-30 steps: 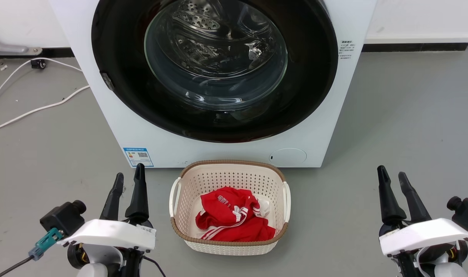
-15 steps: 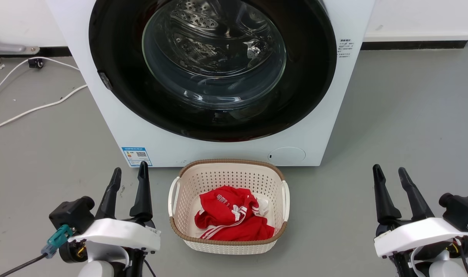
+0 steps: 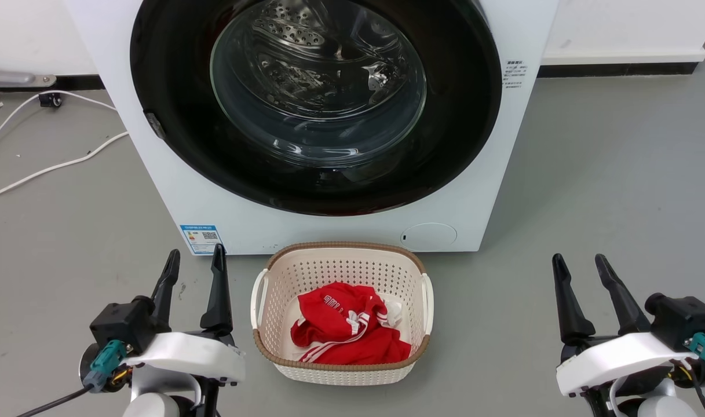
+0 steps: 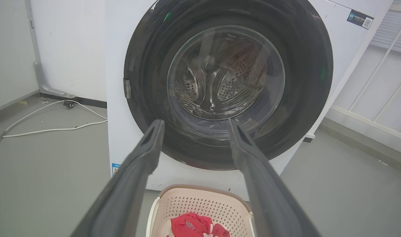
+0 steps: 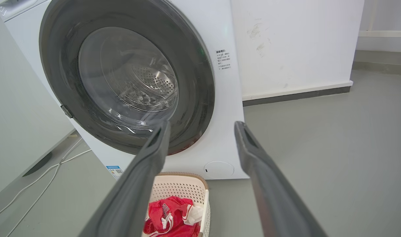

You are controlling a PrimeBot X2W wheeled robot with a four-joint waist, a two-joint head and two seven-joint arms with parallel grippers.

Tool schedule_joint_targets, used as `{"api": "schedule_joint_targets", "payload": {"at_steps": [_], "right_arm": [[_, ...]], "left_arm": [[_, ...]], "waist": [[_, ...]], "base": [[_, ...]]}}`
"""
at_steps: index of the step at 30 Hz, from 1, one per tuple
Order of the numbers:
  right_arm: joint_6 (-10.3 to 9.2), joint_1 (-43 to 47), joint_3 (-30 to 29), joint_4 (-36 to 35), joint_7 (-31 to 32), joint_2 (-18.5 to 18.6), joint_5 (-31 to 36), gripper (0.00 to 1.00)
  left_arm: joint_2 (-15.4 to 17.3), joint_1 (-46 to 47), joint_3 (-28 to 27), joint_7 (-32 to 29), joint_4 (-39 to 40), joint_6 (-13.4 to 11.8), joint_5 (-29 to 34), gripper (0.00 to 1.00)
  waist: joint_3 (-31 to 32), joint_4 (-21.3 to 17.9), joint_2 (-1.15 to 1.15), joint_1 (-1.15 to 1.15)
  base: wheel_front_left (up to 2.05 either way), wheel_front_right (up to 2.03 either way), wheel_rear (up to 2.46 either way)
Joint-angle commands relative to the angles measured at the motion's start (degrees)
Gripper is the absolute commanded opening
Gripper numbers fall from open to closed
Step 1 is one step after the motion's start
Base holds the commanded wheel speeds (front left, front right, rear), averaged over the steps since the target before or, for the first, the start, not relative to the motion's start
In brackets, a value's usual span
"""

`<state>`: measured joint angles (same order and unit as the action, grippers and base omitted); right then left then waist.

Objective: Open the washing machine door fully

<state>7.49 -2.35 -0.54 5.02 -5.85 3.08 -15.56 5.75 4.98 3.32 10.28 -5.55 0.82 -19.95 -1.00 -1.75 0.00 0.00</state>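
The washing machine door (image 3: 317, 104) is shut, flat against the front of the washing machine (image 3: 329, 229). It takes up the top middle of the head view. Both grippers are low down and well apart from it. The left gripper (image 3: 194, 253) is at the lower left of the head view. Its two dark fingers are spread apart and hold nothing. The right gripper (image 3: 578, 259) is at the lower right. Its fingers are spread apart too, and it also holds nothing. So the door lies up and ahead of both grippers, in toward the middle. The left wrist view looks up at the round black door between its own two fingers; in the right wrist view the door is mostly to the left of the fingers. A small metal piece (image 3: 154, 124) sits on the left rim of the door. It looks like the hinge, though it is too small to be sure. If it is, the door will swing out from its right rim, at the upper right of the head view. Then the right gripper is the nearer one to the side that comes free. No handle can be made out on that rim. A basket (image 3: 259, 341) with a red shirt (image 3: 346, 330) in it stands on the floor just in front of the machine, between the two grippers. An arm going for the door will have to reach up and over it.
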Motion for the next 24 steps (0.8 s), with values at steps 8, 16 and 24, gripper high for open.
{"api": "schedule_joint_targets", "payload": {"at_steps": [8,16,24], "right_arm": [[0.00,0.3,0.2,-0.7,-0.5,-0.1,4.4,1.00],[-0.01,0.5,0.4,-0.7,-1.0,-0.2,7.9,1.00],[-0.01,0.6,0.2,-0.7,-1.5,-0.2,11.1,1.00]], "left_arm": [[0.7,-0.3,0.8,1.3,0.2,-0.9,4.7,1.00],[0.7,-1.0,1.1,2.3,0.4,-1.7,8.1,1.00],[1.1,-1.4,1.4,3.2,0.9,-2.4,11.7,1.00]], "waist": [[0.0,-0.1,0.00,0.00],[0.3,0.0,0.00,0.00],[0.2,0.2,0.00,0.00]], "base": [[0.00,0.00,0.00],[0.00,0.00,0.00],[0.00,0.00,0.00]]}}
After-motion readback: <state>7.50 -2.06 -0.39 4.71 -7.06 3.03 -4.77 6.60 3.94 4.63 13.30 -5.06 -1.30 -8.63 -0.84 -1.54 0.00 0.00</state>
